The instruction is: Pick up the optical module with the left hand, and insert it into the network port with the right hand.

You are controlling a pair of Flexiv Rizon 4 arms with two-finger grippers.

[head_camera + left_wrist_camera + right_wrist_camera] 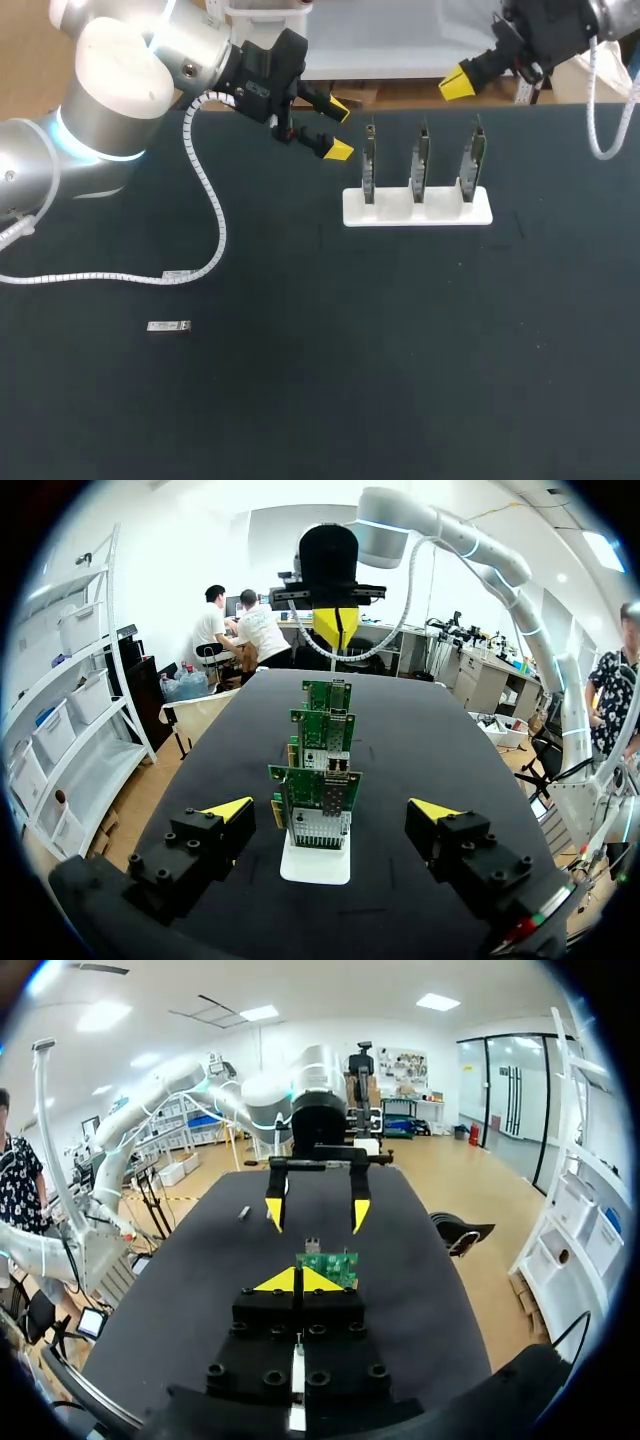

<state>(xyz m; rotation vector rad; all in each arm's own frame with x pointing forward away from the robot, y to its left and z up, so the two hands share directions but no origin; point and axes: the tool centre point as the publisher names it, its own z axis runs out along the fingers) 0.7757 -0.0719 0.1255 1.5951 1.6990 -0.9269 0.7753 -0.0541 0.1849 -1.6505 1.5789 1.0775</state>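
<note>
The optical module (168, 326), a small silver bar, lies flat on the black table toward the front left; it also shows as a small sliver (243, 1213) beside the left arm. Three upright green network cards (421, 158) stand in a white holder (417, 207) at the back middle. My left gripper (335, 128) hovers open just left of the holder, far from the module; the cards (322, 805) line up ahead between its fingers (332, 810). My right gripper (458, 85) hangs shut and empty beyond the holder's far right (298, 1280), facing the cards (328, 1265).
A white coiled cable (210, 210) from the left arm droops onto the table's left part. The black table surface (400, 350) spreads wide in front of the holder. The table's far edge runs just behind the cards.
</note>
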